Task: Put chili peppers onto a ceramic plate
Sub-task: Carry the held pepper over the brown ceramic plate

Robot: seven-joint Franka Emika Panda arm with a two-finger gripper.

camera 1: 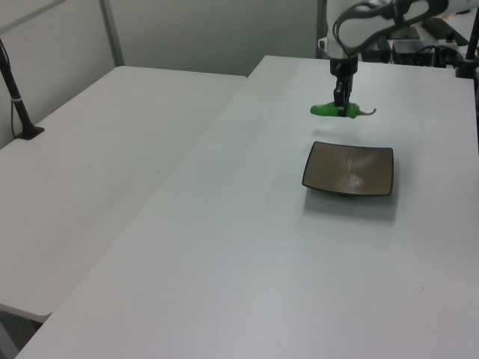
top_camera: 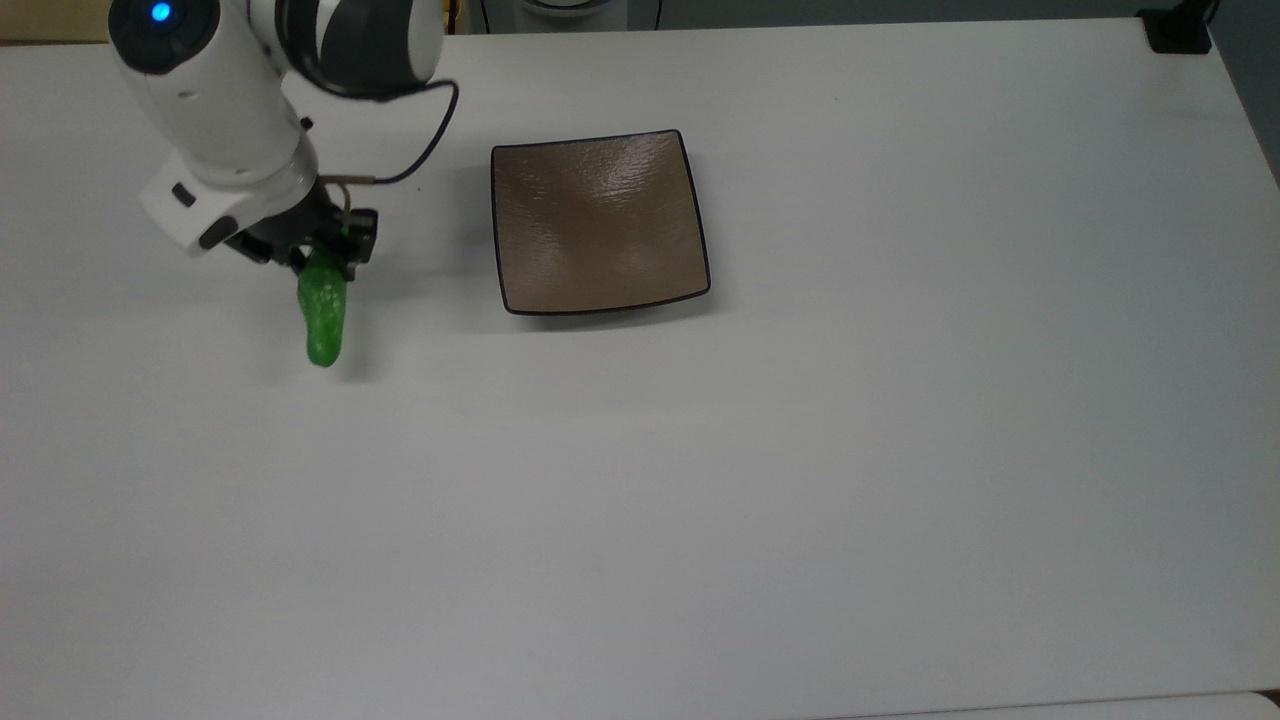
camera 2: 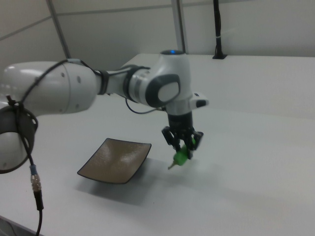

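No writing or brand mark can be read on any surface. Nearest in the left view is the bare white tabletop (camera 1: 247,254), with a second white table (camera 1: 97,142) alongside at the left view's left, carrying a black post (camera 1: 16,97) on a base.

Farther in, the square brown-taupe glossy ceramic plate (top_camera: 598,222) with a thin dark rim sits flat on the tabletop, nothing on it.

Beyond the plate in the left view, the black two-finger gripper (top_camera: 318,257) is clamped on the bright green bumpy chili pepper (top_camera: 325,312) near its stem end. The pepper hangs off the table, its shadow apart below it, beside the plate and not over it. The olive-brown stem (camera 1: 367,112) pokes toward the left view's right.

The white and grey arm (camera 2: 123,88) reaches down, wrist pointing at the table, a blue light (top_camera: 160,12) on its top joint. A black cable (top_camera: 420,150) loops off the wrist.
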